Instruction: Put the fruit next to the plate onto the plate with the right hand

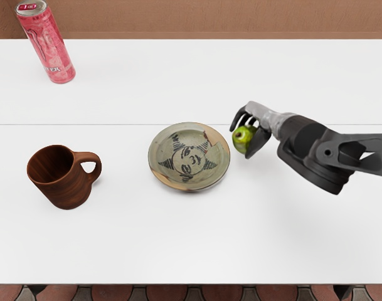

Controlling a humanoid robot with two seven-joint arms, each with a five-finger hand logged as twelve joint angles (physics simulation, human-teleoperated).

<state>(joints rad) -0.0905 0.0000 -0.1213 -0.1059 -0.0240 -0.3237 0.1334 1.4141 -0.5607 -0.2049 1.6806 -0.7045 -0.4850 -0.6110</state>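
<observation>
Table (191,244): work surface under your right hand (258,125). Plate (189,157): just left of hand, no fruit on it. Mug (60,175), can (46,42): far left of hand, not involved. Hand: fingers curled around apple (243,136), grasp made. Apple: in hand, just beside plate rim. Remaining for you: carry over plate, release.

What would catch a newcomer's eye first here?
The dark right robot hand, reaching in from the right edge, is curled around a green apple just right of the patterned plate in the middle. A red can is at the far left, and a brown mug sits left of the plate.
</observation>
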